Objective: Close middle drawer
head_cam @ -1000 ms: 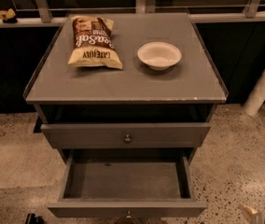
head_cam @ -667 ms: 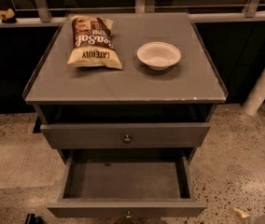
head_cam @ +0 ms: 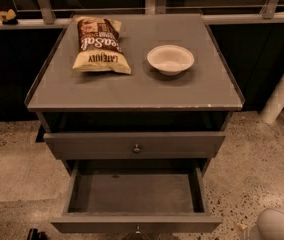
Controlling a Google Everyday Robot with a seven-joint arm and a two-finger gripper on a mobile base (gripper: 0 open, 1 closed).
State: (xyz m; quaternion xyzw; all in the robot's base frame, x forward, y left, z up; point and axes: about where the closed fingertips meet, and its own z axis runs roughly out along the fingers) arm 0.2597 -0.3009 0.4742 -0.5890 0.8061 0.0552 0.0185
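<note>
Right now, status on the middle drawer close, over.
Gripper barely in view; white rounded robot part at lower-right corner. Middle drawer pulled well out, nothing inside. Nothing seen blocking its travel.

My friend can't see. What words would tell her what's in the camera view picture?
A grey cabinet's middle drawer is pulled wide open, below the top drawer. A chip bag and a white bowl sit apart on the cabinet top. The robot's hand is barely in view; only a fingertip and a pale rounded part show at bottom right.
</note>
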